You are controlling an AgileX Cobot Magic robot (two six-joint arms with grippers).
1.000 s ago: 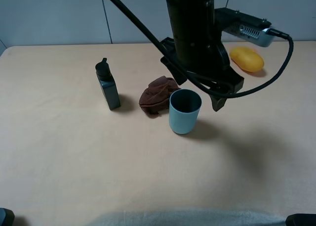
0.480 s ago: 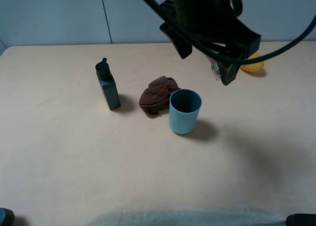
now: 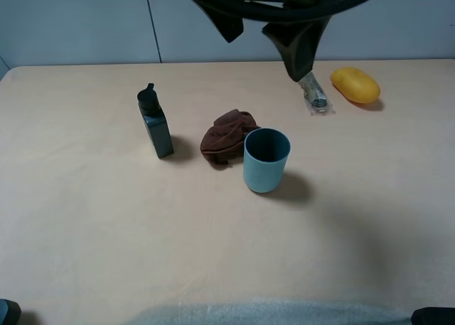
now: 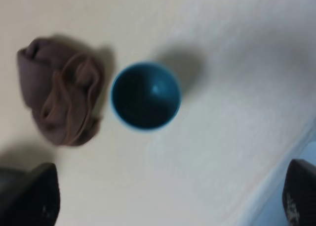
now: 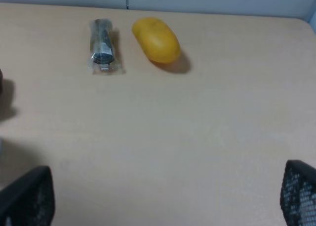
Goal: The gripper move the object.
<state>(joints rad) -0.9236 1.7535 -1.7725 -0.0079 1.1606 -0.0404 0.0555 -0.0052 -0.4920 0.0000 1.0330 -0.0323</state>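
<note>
The light blue-teal cup (image 3: 266,161) stands upright on the table, just right of a brown cloth (image 3: 226,136). My left gripper (image 3: 263,39) is a black claw high above the table at the top of the exterior view, open and empty. Its two dark fingers (image 3: 297,51) are spread wide. In the left wrist view the cup (image 4: 145,95) is seen from above, well below the open left gripper (image 4: 163,201). My right gripper (image 5: 163,199) is open and empty, with its fingertips at the frame corners. It does not show in the exterior view.
A dark green flat bottle (image 3: 155,122) stands left of the cloth (image 4: 61,105). A yellow oval object (image 3: 355,84) and a small wrapped cylinder (image 3: 315,96) lie at the back right. Both also show in the right wrist view, the yellow object (image 5: 156,40) beside the cylinder (image 5: 102,45).
My left gripper has risen from above and behind the cup to high above the table. The cup, cloth and bottle have not moved.
</note>
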